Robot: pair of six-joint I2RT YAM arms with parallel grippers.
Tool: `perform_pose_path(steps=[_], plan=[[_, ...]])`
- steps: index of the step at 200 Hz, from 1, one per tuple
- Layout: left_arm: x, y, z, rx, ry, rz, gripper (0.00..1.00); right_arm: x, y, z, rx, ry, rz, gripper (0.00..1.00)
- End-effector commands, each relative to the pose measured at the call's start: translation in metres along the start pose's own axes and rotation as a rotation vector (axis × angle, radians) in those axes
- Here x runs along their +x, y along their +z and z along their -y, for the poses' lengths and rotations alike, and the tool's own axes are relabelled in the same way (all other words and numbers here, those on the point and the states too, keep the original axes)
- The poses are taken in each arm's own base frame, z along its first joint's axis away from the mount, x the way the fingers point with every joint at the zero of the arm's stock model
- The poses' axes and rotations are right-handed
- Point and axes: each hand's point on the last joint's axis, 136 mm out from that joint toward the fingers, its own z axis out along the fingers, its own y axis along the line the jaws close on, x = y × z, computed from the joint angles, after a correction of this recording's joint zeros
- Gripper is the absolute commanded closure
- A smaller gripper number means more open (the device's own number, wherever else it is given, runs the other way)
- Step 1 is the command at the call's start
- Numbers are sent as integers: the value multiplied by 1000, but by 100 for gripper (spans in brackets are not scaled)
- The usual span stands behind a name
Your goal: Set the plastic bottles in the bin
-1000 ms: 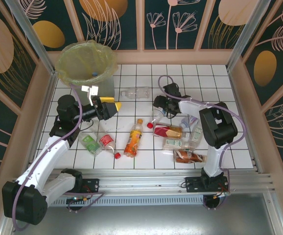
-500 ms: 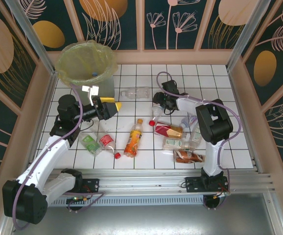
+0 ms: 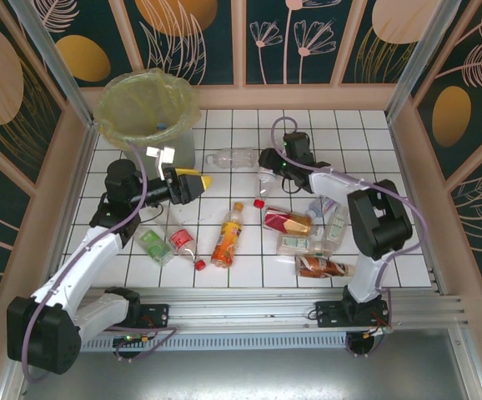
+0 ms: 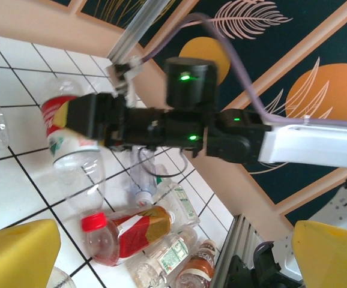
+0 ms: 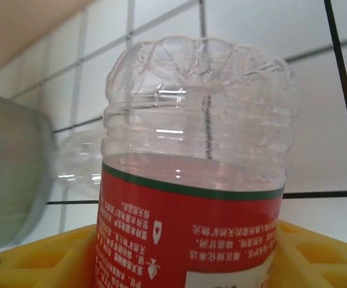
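From above: grips a red-labelled bottle (image 3: 264,182) in the right gripper (image 3: 266,167), jaws clenched across its body, over the middle of the table (image 3: 241,125) at the far edge of the scattered pile. Probably takes it by the label band as the firmest part of a crushable body. Leaves the left gripper (image 3: 193,182) spread wide and empty, poised between the bin (image 3: 112,87) and the loose bottles, seemingly placed so as not to block the way to the bin. Shows the bin in the far left corner, well apart from the held bottle, and most of the other plastic bottles (image 3: 227,233) lying flat nearer the arms.

From the left wrist: looks across the tiles at the right gripper clamped on that bottle, label red with a green edge, body clear and dented. Cannot tell whether the bottle touches the tiles. Frames the scene with two yellow fingers (image 4: 17,255), far apart, nothing between.

From the right wrist: presents the bottle close up, seated between yellow pads (image 5: 317,252), ribbed clear base pointing away, white print on the red label, apparently empty.
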Motion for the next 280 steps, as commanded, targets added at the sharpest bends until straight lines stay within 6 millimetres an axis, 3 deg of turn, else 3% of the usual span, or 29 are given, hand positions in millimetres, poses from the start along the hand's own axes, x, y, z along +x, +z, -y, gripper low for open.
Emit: perform_pose_path(steps=[1,35,88,136,194,234,280], plan=[[3,8,-2,2,-46,-22,1,-33,-40,-43,-168,-108,132,38],[11,24,1,38,-76,-64,1,-37,-88,-79,-339,-209,185,38],[21,48,29,196,-25,-108,1,-26,-159,-133,-646,-311,191,38],[12,65,56,297,17,-56,1,-21,-209,-158,-812,-307,218,37],[7,86,89,412,22,-16,1,-21,-239,-174,-911,-273,256,37],[13,100,104,472,2,-42,2,-20,-248,-182,-940,-276,262,37],[12,106,115,515,4,-43,10,-19,-251,-183,-946,-276,259,37]])
